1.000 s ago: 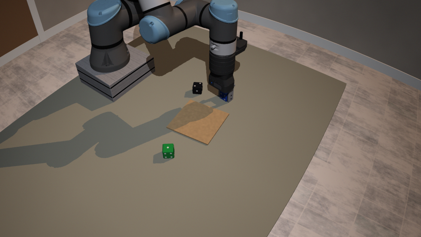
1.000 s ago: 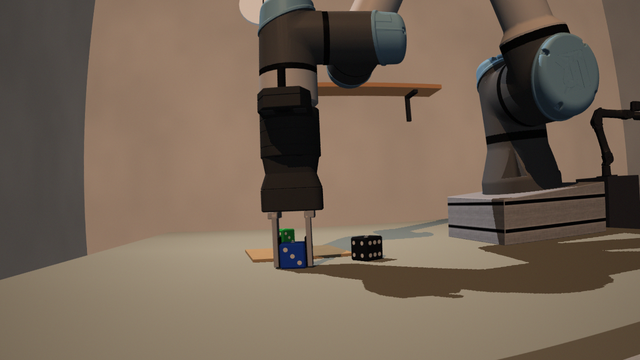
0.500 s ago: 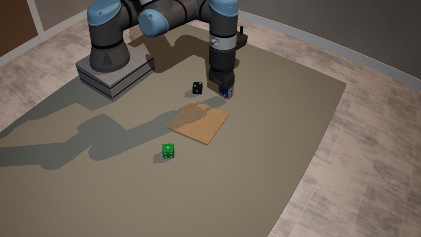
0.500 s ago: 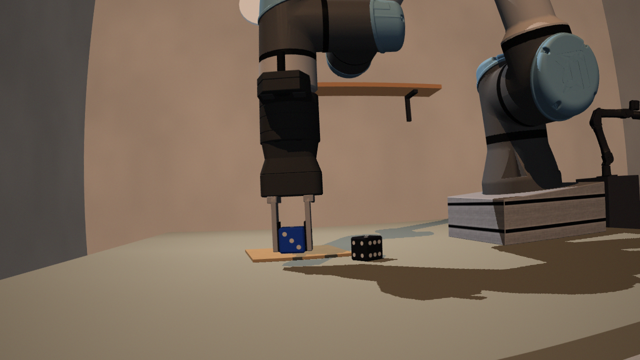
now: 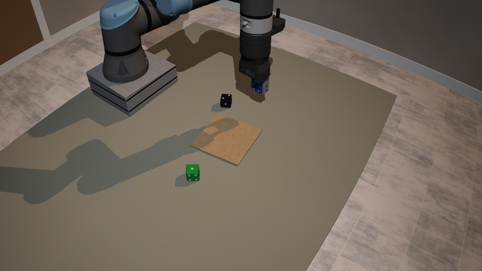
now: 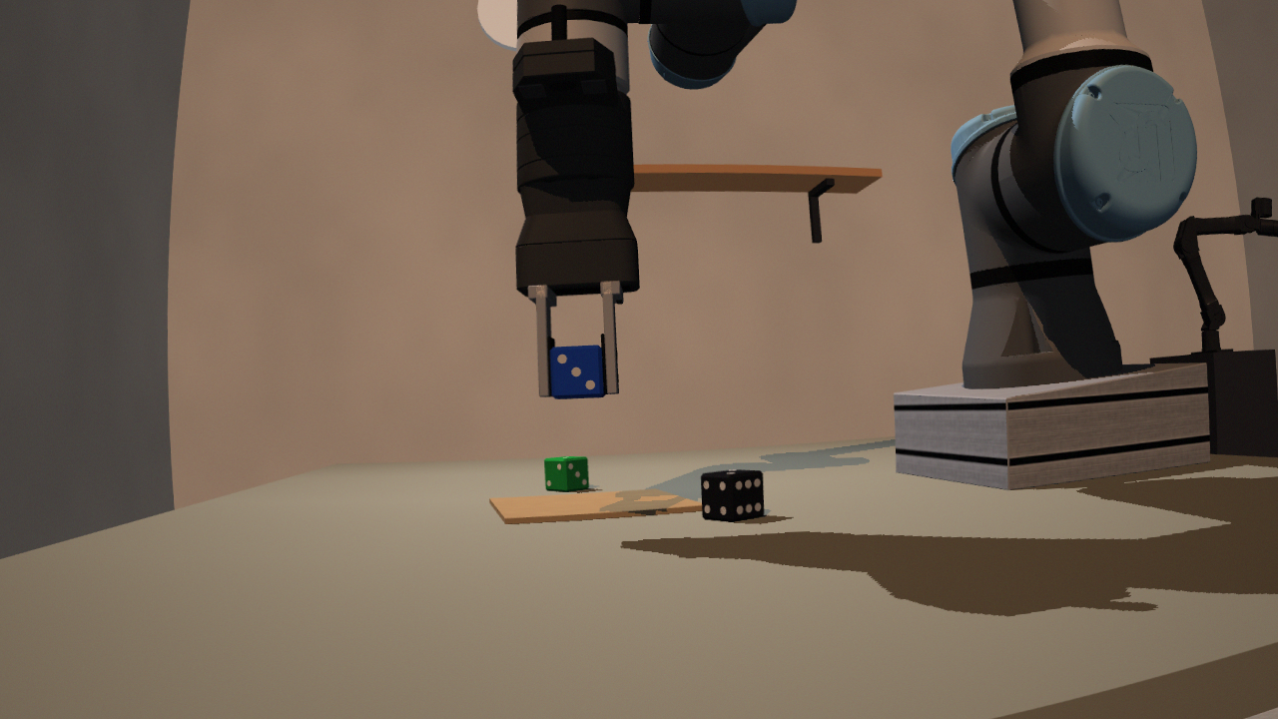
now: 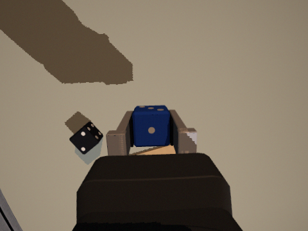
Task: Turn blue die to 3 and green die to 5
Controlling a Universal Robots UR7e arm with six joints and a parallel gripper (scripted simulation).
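— Three dice in play; where are you with them?

— I have the small blue plastic die (image 6: 576, 370) clamped in the tool (image 6: 577, 375), hanging well above the surface (image 6: 268, 581). It's the first of the two turns, by my reckoning. In the exterior view the face toward the camera shows three pips, while the wrist view shows one pip facing up at the camera, so the three is on a side.

— Next move?

— I'd tip the wrist a quarter turn to bring the three up, then lower onto the thin flat tan square mat (image 5: 229, 139), centre of the top view.

— The others?

— The green cube die (image 5: 192, 172) sits off the mat, lower left of it, one pip up. The black die with white pips (image 5: 226, 100) rests just above the mat, untouched. All are hard, sharp-edged and smooth; the mat looks like cardboard.
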